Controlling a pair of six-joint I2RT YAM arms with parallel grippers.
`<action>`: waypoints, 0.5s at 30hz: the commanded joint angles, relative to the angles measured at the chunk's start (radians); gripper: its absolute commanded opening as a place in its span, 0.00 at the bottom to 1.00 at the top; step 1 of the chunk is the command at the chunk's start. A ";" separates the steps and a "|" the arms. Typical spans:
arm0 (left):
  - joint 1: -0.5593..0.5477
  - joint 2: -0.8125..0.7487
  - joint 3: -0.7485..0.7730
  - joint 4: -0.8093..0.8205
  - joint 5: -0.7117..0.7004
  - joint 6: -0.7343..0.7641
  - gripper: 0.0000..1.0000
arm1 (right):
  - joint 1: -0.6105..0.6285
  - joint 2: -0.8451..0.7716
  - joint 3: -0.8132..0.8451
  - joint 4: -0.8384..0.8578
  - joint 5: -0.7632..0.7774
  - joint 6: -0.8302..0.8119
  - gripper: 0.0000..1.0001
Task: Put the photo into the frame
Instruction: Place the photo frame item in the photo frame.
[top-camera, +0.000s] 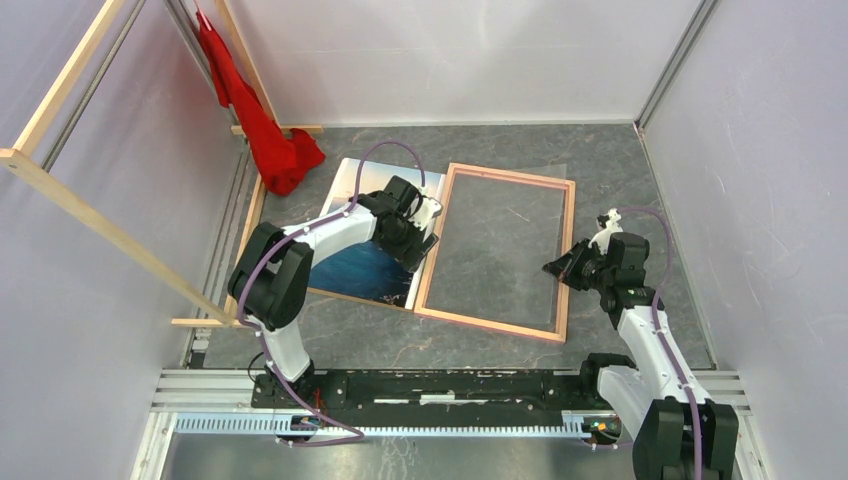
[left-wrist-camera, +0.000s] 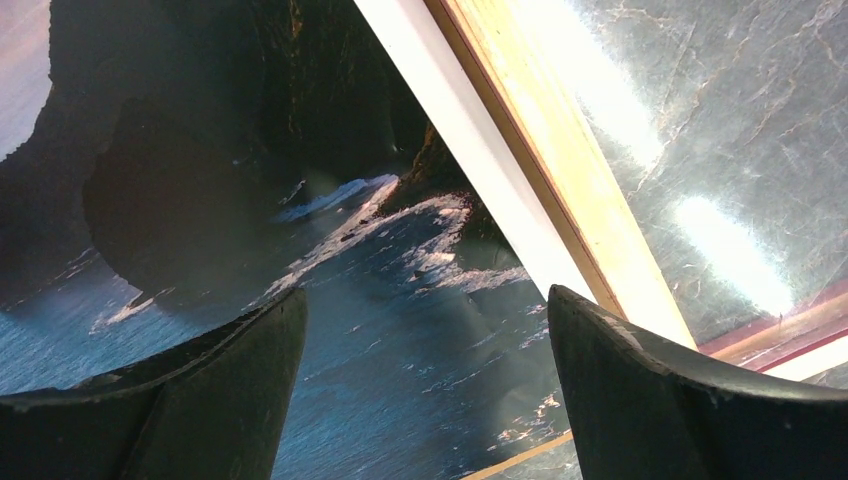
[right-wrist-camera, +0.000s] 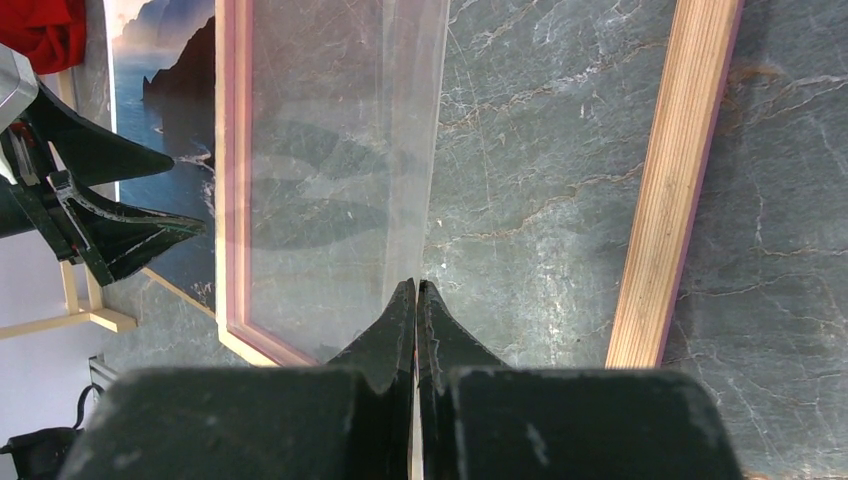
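The photo (top-camera: 362, 272) lies face up on the table, left of the frame; its blue sea and dark cliffs fill the left wrist view (left-wrist-camera: 300, 200). The frame (top-camera: 495, 325) lies flat at centre right, its tan rail (left-wrist-camera: 560, 170) right beside the photo's white edge. My left gripper (top-camera: 415, 235) is open and empty, low over the photo's right edge (left-wrist-camera: 425, 390). My right gripper (top-camera: 550, 268) is shut on the edge of a clear sheet (right-wrist-camera: 340, 150) that lies over the frame's opening (right-wrist-camera: 416, 285), just inside the right rail (right-wrist-camera: 680, 180).
A red cloth (top-camera: 265, 130) hangs at the back left beside the photo's far corner. Pale wooden slats (top-camera: 100, 220) run along the left wall. Pale walls close in the table on three sides.
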 joint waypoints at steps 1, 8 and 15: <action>-0.006 -0.016 0.017 0.030 0.002 0.029 0.96 | -0.005 -0.021 0.013 0.003 0.008 0.001 0.00; -0.006 -0.009 0.021 0.029 -0.014 0.035 0.96 | -0.005 -0.047 -0.007 0.000 0.022 0.012 0.00; -0.008 -0.004 0.024 0.030 -0.026 0.042 0.97 | -0.006 -0.071 -0.044 0.020 0.025 0.035 0.00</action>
